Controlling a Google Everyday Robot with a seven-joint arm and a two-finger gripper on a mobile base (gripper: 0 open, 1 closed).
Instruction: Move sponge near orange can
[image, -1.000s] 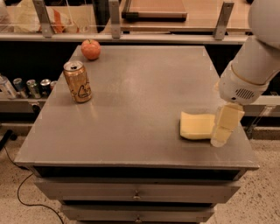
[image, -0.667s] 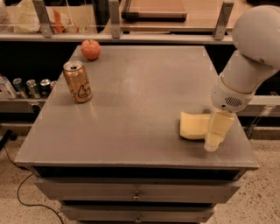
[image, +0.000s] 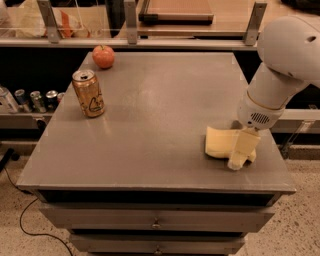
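Observation:
The pale yellow sponge (image: 218, 142) lies flat near the table's front right corner. My gripper (image: 241, 151) hangs from the white arm and has come down at the sponge's right end, overlapping it in the camera view. Whether it touches the sponge I cannot tell. The orange can (image: 89, 93) stands upright at the left side of the table, far from the sponge and the gripper.
A red-orange apple (image: 103, 56) sits at the table's back left corner. Several small silver cans (image: 31, 99) stand on a lower shelf to the left. The grey table (image: 160, 110) has drawers below its front edge. A railing and counter run behind it.
The arm has come down, lowering the gripper at the sponge's right end. The sponge and the can have not moved.

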